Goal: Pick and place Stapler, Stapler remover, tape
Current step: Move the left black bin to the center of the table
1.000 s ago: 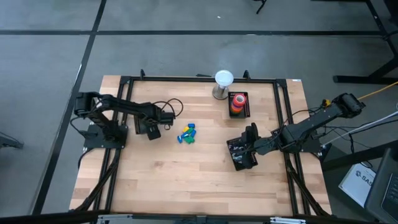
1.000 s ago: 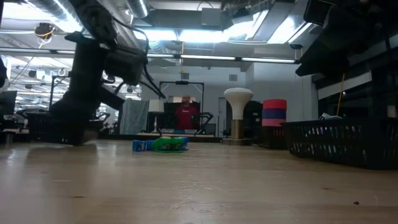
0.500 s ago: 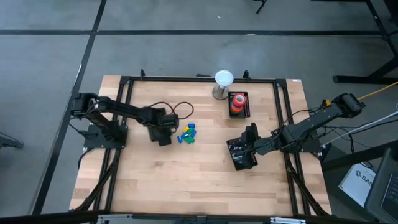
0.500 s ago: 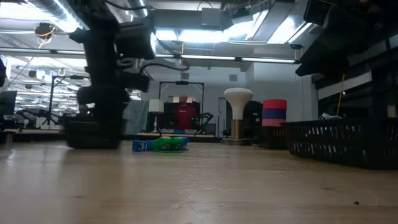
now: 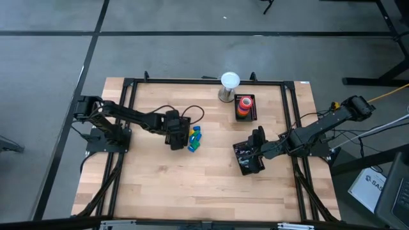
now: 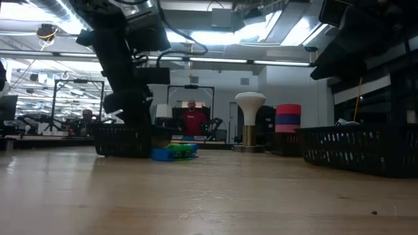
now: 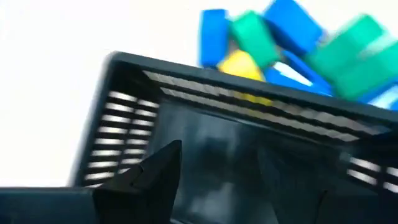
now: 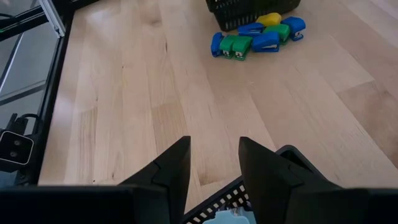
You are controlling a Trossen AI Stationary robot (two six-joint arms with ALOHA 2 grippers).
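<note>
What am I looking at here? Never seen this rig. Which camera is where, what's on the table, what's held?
Two dark robot arms work at a wooden table. One camera looks straight down, one sits at table height, and one rides on each wrist. The left gripper is open inside a black mesh basket beside a pile of small blue and green staplers. The right gripper is at a second black mesh basket. Coloured tape rolls are stacked near the far edge.
</note>
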